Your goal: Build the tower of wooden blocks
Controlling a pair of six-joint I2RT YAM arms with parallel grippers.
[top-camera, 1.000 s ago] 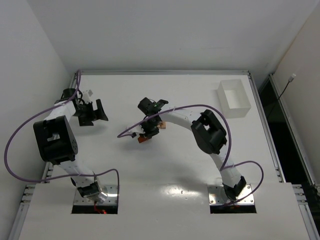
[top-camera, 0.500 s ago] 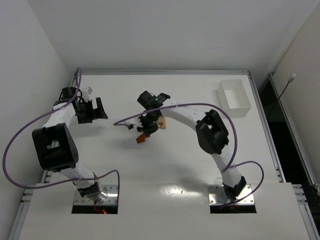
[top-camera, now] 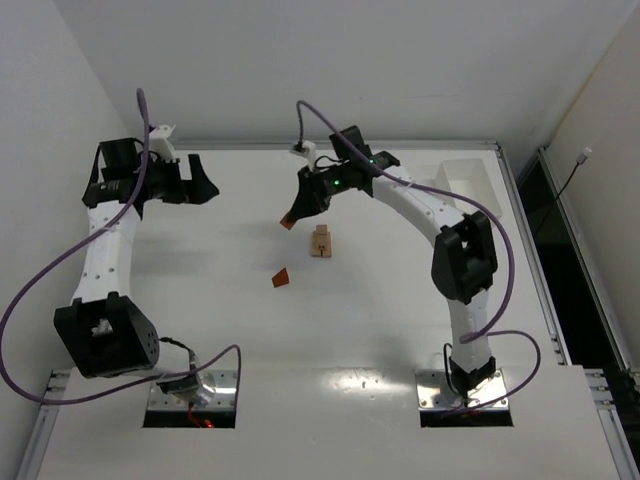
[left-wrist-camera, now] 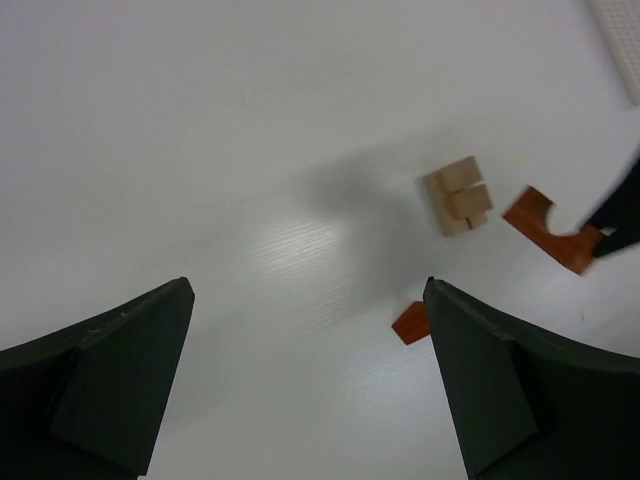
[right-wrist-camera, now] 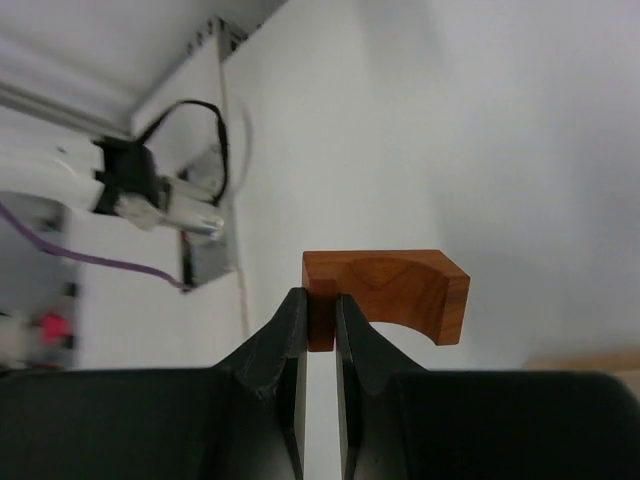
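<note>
The right hand (right-wrist-camera: 320, 312) pinches a reddish-brown arch block (right-wrist-camera: 385, 295) by one end, fingers narrow around it. It is raised off the surface (top-camera: 200, 300), just to the far left of the tower (top-camera: 321, 242). The tower is pale tan and looks like two pieces, though that's hard to tell. A small reddish wedge (top-camera: 282, 278) lies near the tower's near-left side. The left hand (top-camera: 185, 182) hangs wide, gripping nothing, well left of the tower.

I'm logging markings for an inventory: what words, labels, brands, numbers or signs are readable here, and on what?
None can be read. The arch-shaped reddish-brown block held by the right gripper, the tan stack, the small reddish-brown piece, the white tray and the open left gripper all show plain surfaces with no print.
</note>
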